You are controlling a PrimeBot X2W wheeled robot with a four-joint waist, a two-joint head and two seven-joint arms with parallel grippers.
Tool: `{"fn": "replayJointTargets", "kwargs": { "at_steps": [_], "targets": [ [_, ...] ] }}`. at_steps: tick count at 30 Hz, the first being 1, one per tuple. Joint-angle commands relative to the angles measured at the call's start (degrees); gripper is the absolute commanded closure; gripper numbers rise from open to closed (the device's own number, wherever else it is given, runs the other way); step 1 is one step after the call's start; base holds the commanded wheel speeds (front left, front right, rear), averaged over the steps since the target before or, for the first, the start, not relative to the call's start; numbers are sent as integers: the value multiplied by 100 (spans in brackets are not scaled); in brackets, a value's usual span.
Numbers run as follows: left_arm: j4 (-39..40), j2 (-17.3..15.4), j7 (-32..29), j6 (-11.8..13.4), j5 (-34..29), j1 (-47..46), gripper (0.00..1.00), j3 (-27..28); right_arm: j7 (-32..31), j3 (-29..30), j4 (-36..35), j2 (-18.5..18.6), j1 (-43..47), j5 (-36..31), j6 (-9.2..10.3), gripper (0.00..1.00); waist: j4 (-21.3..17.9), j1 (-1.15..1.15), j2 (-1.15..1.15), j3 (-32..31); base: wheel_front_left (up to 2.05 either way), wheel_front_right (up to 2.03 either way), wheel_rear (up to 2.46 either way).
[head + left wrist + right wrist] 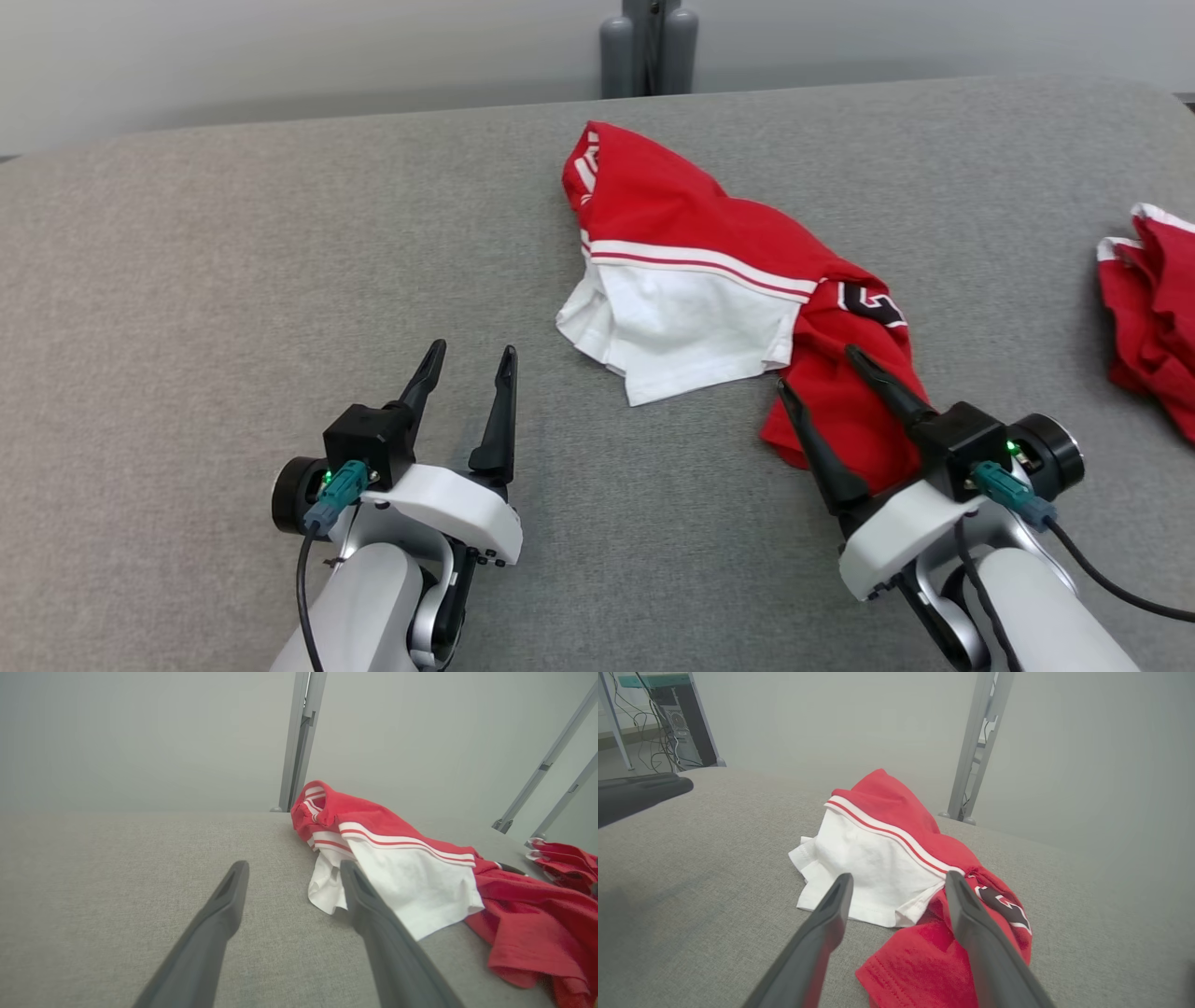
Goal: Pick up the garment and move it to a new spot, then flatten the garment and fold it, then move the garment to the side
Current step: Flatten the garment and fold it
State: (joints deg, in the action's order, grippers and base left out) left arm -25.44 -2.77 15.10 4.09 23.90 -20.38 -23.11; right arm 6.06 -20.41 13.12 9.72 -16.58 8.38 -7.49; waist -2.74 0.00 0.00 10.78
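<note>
- Garment (pixel 709 280), a red and white shirt with white stripes and a dark printed mark, lay crumpled on the grey padded table (pixel 233 280), a little toward 1 o'clock from the middle of the head view.
- Its white panel spread toward 7 o'clock, a striped red end pointed to 11 o'clock, and a loose red fold trailed off to 5 o'clock.
- Right gripper (pixel 817 366) was at the garment's 5 o'clock edge with its jaws spread wide, gripping nothing.
- Its fingers pointed toward 11 o'clock over the red fold; whether the tips touched the cloth could not be told.
- Left gripper (pixel 472 349) was at about 8 o'clock from the garment, jaws also wide and empty, over bare table and apart from the cloth.
- Its fingers pointed toward 12 o'clock.
- A second red and white cloth (pixel 1153 308) lay at the 3 o'clock edge of the head view, well apart from the garment.
- A grey post (pixel 649 47) stood behind the table's far edge at 12 o'clock.
</note>
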Motion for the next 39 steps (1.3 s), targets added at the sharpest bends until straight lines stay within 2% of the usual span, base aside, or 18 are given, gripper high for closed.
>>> {"fn": "replayJointTargets", "kwargs": {
  "at_steps": [1,16,24,34,35,37,39],
  "targets": [
    [29,-26,5,5,49,-22,0,-25,68,-124,151,0,-156,6,-2,0,174,0,0,82,0,0,0],
    [171,-28,6,107,301,-72,0,-315,-182,-965,1310,-149,-924,198,-1,0,959,0,0,404,0,0,0],
    [215,-25,5,156,396,-111,0,-413,-89,-848,2062,-169,-1212,131,-1,0,1231,0,0,538,0,0,0],
    [266,-26,5,160,412,-125,0,-430,60,-797,2686,-184,-1433,183,-1,0,1373,0,0,632,0,0,0],
    [267,-26,5,167,412,-124,0,-433,31,-798,2753,-182,-1446,190,0,45,1378,0,0,633,0,0,0],
    [268,-25,5,172,413,-123,0,-435,9,-814,2868,-190,-1479,202,-1,100,1379,0,0,633,0,0,0],
    [254,-26,5,178,408,-125,0,-416,9,-854,2946,-202,-1490,200,-1,100,1365,0,0,627,0,0,0]
  ]
}}
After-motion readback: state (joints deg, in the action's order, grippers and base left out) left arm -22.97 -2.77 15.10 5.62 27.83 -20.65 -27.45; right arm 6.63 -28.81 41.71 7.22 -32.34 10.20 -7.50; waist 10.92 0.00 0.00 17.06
